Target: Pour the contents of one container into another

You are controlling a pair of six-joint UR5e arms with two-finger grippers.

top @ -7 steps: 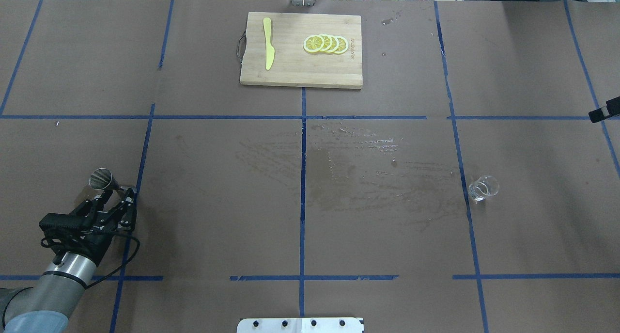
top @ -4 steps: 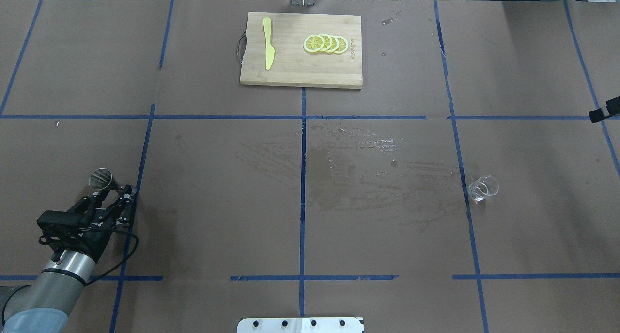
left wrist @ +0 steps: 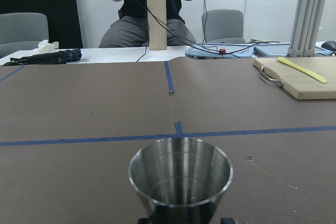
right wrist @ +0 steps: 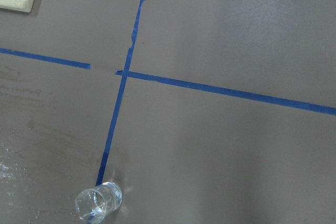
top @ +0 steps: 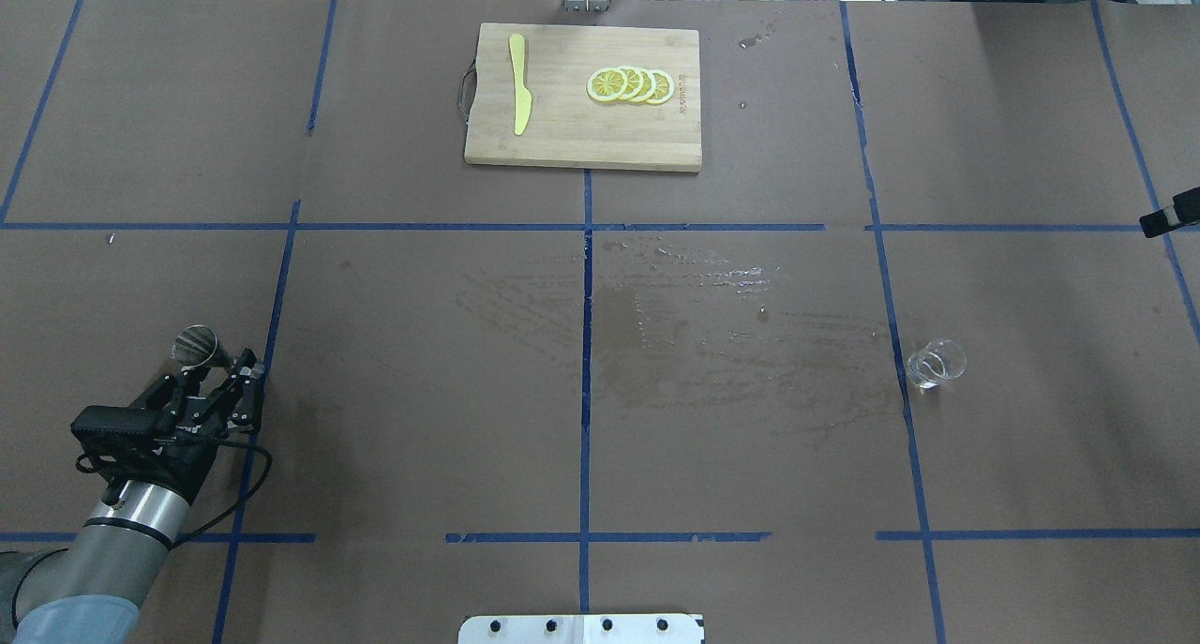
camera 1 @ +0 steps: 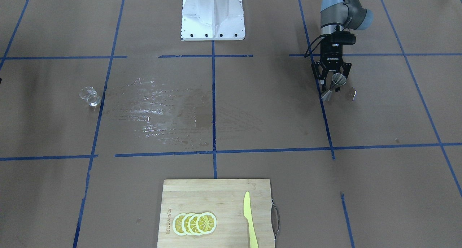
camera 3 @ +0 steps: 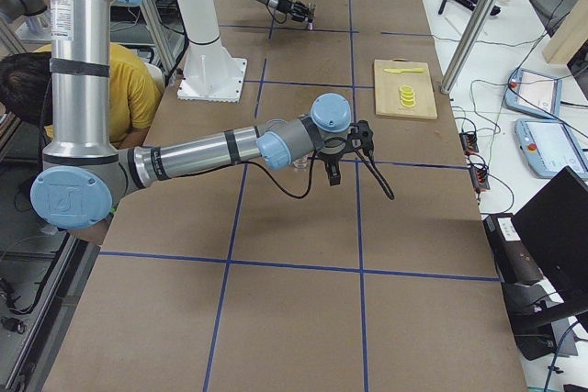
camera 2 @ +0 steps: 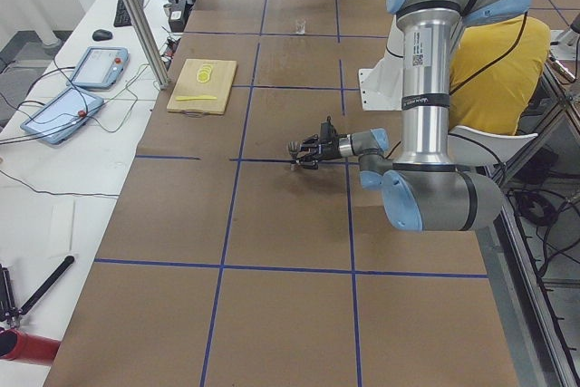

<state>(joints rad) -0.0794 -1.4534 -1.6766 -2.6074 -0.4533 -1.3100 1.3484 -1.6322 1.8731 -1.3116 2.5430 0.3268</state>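
The silver jigger (top: 195, 345) stands at the near left of the table, its open cup filling the bottom of the left wrist view (left wrist: 181, 177). My left gripper (top: 223, 367) is half open around the jigger's narrow waist, one fingertip at each side (camera 1: 332, 87). The clear glass tumbler (top: 935, 363) stands upright far to the right on a blue tape line (camera 1: 89, 96) and shows at the bottom of the right wrist view (right wrist: 98, 203). My right gripper (camera 3: 335, 172) hangs above the table beside the glass, apart from it. The right gripper is open.
A wooden cutting board (top: 581, 152) lies at the far middle, with lemon slices (top: 630, 85) and a yellow knife (top: 518, 83) on it. A wet smear (top: 694, 316) covers the table's middle. The robot's white base plate (top: 581, 628) sits at the near edge.
My left hand has shifted slightly around the jigger. The jigger and the glass have stayed in place.
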